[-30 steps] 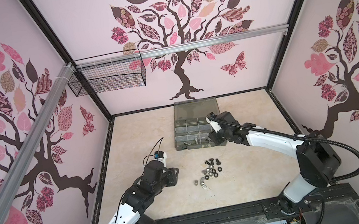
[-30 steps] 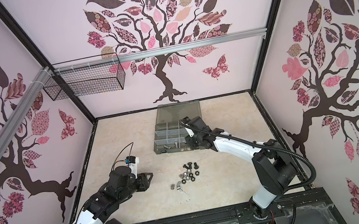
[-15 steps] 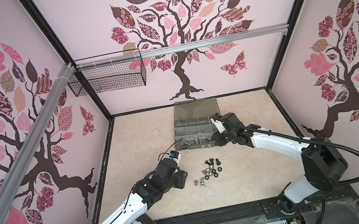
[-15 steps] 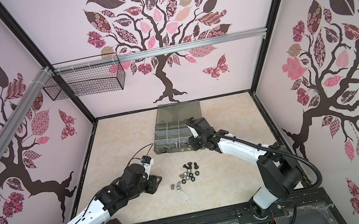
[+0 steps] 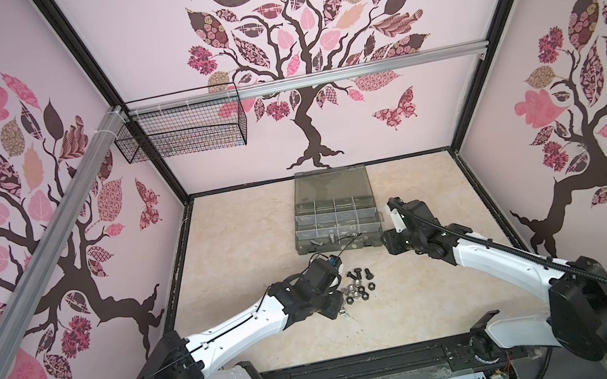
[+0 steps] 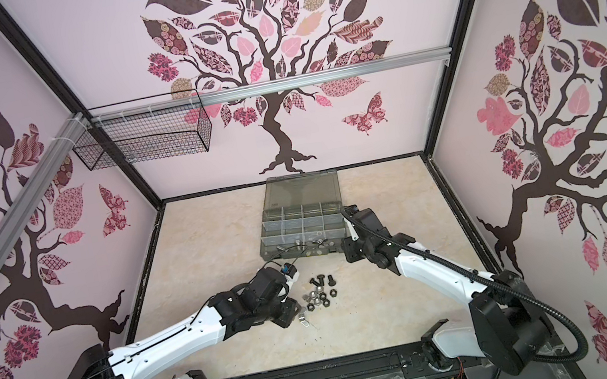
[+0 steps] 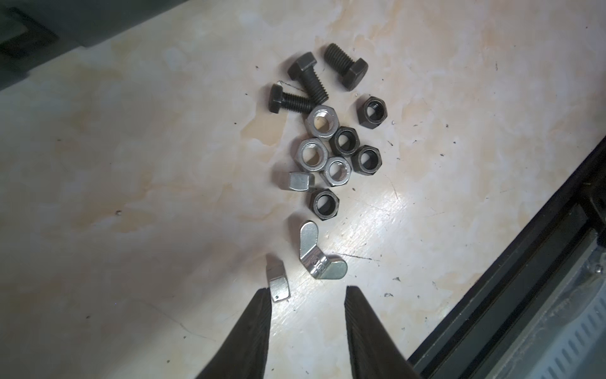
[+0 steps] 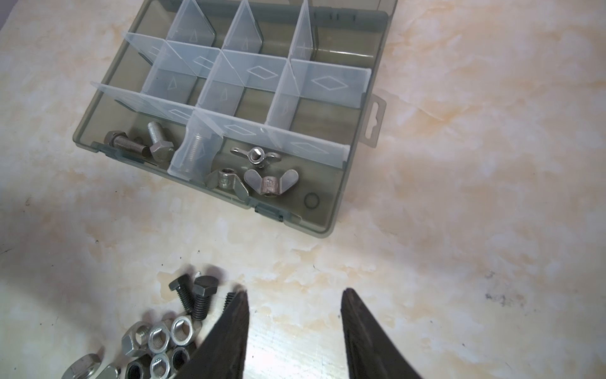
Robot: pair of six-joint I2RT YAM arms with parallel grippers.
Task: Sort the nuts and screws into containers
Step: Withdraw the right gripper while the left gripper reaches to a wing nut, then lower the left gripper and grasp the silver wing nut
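Left arm's swung in to the loose nuts (image 7: 354, 142) since a sec ago: yr left pincer (image 7: 306, 292) open, empty, at their 8 o'clock, one wing nut (image 7: 278, 285) by a tip. Yr right pincer (image 8: 295, 295) backed off to 4 o'clock of the case (image 8: 323, 183), open, empty. Nuts & black screws (image 7: 308, 78) lie on table (image 7: 131, 164), 6 o'clock of case; containers (image 8: 314, 82) hold silver screws (image 8: 157, 141).
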